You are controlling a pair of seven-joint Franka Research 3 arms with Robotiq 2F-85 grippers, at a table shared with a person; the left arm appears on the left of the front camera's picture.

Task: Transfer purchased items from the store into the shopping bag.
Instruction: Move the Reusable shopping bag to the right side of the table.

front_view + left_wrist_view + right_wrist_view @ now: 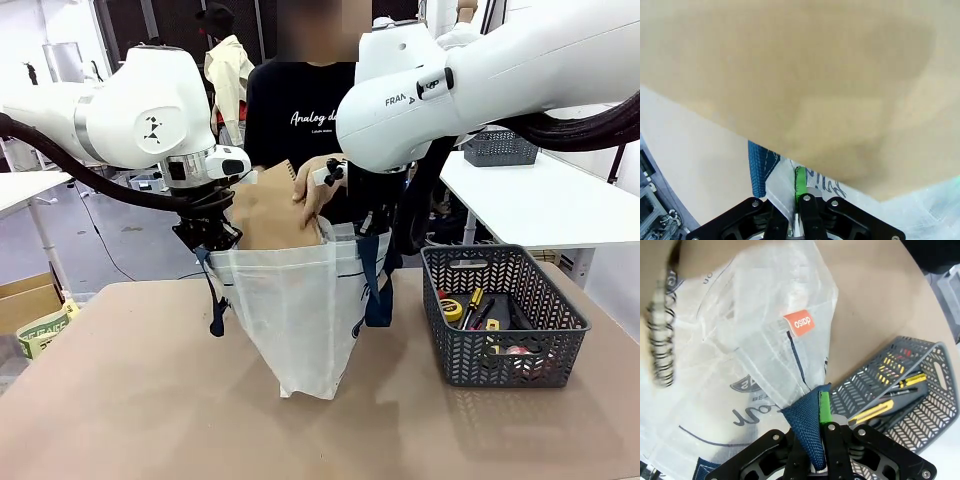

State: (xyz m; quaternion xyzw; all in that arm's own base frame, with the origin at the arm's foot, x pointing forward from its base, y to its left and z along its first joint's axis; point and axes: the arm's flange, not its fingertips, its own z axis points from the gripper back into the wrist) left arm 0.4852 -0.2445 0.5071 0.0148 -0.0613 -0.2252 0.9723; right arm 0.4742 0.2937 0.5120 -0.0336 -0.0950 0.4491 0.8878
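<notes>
Brown notebook (272, 212) in the person's hand (318, 188) could snag the shopping bag (295, 300) rim, pulling it from the left gripper (799, 181) and right gripper (822, 412), both clamped on it beside the store (505, 345).

shopping bag (296, 312) left of store (500, 362)

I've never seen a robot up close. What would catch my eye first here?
The left gripper and right gripper pinch the top of a white shopping bag mid-table, holding it open. From the far side, a person's hand holds a brown spiral notebook partway into it. To the right sits a dark grey basket with yellow tools inside.
</notes>
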